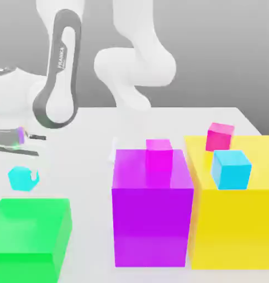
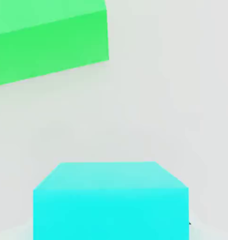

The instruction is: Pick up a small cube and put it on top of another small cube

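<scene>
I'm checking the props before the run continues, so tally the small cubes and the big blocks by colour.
Turquoise small cube: 1
Sky-blue small cube: 1
Pink or magenta small cubes: 2
Green block: 1
Purple block: 1
Yellow block: 1
Total: 7

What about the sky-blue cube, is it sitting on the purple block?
No, the sky-blue cube sits on the yellow block, beside the purple block.

Cyan-turquoise small cube (image 1: pixel 21 179), green block (image 1: pixel 34 221), purple block (image 1: pixel 150 226), yellow block (image 1: pixel 233 226), sky-blue cube (image 1: pixel 232 170), magenta cube (image 1: pixel 159 156)
</scene>
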